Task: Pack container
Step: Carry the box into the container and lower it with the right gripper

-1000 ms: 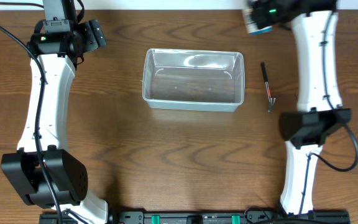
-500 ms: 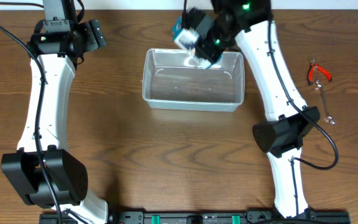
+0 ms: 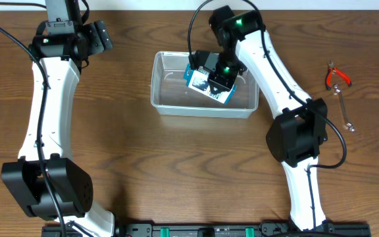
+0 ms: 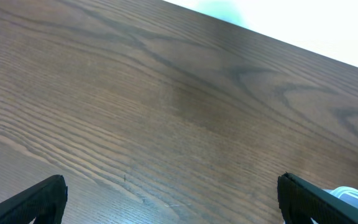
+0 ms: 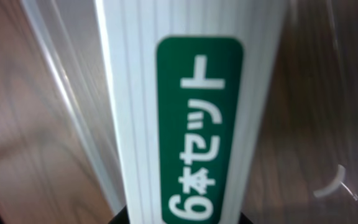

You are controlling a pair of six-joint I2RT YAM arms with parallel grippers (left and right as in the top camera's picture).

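Overhead, right tool (image 3: 219, 74) clamps blue-and-white box (image 3: 208, 87) in container (image 3: 156, 99); left tool (image 4: 173, 198) spread apart.

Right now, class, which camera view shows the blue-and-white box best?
Overhead: the blue-and-white box shows nearly whole, tilted over the container. The right wrist view shows only a blurred white face with its green label; the left wrist view shows none of it.

The container (image 3: 202, 110) is clear, glossy plastic; the table (image 3: 176, 164) is matt, grained wood; the box (image 3: 206, 84) has a finely ribbed white face.
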